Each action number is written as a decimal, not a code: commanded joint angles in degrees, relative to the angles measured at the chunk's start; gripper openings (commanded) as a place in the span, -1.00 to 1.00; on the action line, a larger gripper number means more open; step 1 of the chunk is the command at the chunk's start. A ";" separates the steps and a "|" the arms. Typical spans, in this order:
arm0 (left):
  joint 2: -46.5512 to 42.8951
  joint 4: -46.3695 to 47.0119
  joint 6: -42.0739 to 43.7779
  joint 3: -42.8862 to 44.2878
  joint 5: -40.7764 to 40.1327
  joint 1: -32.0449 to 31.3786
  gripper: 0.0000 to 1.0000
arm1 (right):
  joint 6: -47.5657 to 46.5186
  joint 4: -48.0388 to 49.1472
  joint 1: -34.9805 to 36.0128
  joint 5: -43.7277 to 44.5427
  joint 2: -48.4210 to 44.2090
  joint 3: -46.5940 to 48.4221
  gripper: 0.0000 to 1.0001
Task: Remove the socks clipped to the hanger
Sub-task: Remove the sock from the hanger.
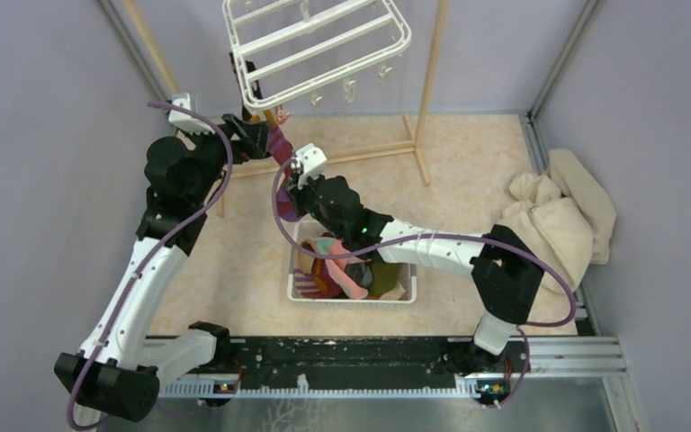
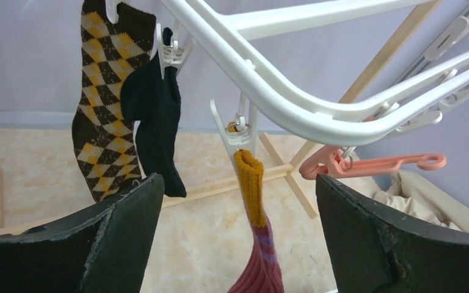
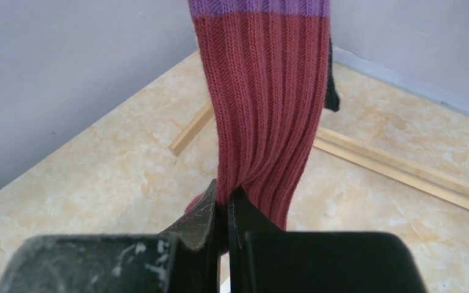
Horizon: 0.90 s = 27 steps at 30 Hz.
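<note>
Shut tight, the right gripper (image 3: 225, 198) pinches a ribbed maroon sock (image 3: 262, 104), mustard cuff clipped to the white plastic hanger (image 2: 269, 85); left gripper (image 2: 238, 204) gapes open nearby.

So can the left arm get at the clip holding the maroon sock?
Probably yes: the left gripper is open, the clip sits just ahead between its jaws, nothing in between; the black sock hangs aside.
</note>
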 commanded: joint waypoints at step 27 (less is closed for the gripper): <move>0.51 26.88 -4.12 -10.67 -2.55 -0.15 0.98 | -0.98 2.71 0.32 1.31 -3.13 0.02 -1.00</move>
